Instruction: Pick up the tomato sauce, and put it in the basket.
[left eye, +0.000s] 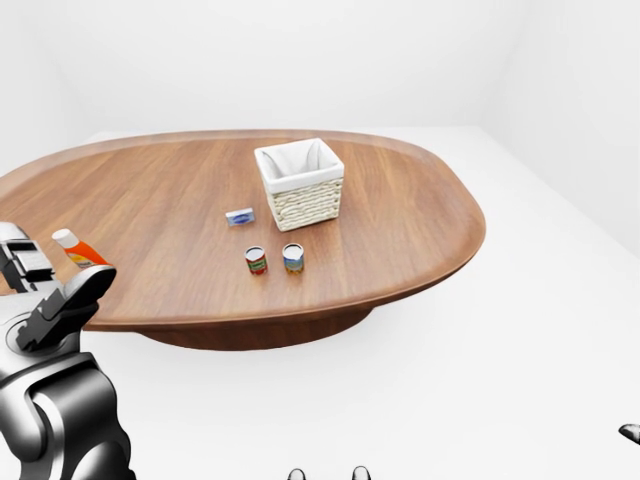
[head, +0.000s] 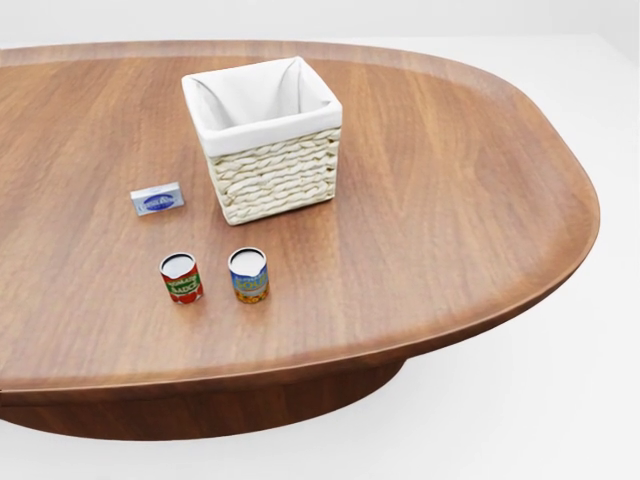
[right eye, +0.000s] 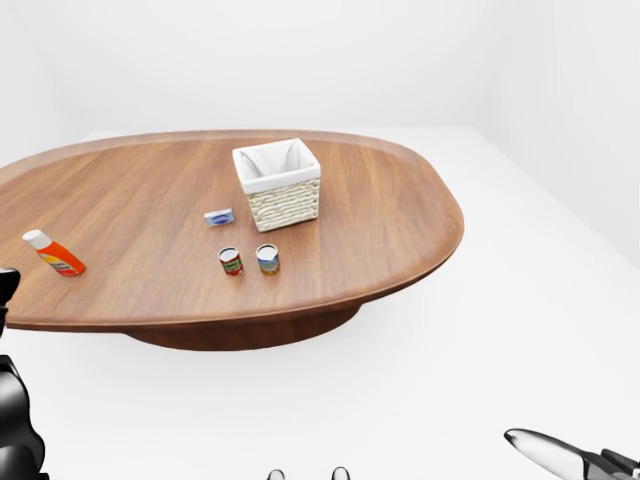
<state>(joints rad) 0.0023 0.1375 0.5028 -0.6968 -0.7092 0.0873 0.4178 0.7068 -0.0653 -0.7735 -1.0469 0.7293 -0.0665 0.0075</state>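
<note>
The tomato sauce (head: 181, 278) is a small red can with a green label, standing upright on the brown oval table (head: 450, 200). The wicker basket (head: 270, 175) with a white liner stands just above it in the head view, a short gap apart. My left hand (left eye: 62, 300) shows at the lower left of the left-eye view, fingers stretched out and empty, well to the left of the can. My right hand (right eye: 560, 455) only shows as an outstretched finger at the bottom right of the right-eye view, below the table's edge and holding nothing.
A second can (head: 248, 275) with a blue and orange label stands right beside the tomato sauce. A small blue-and-white box (head: 157, 200) lies left of the basket. An orange bottle (right eye: 55, 254) lies near the table's left edge. White floor surrounds the table.
</note>
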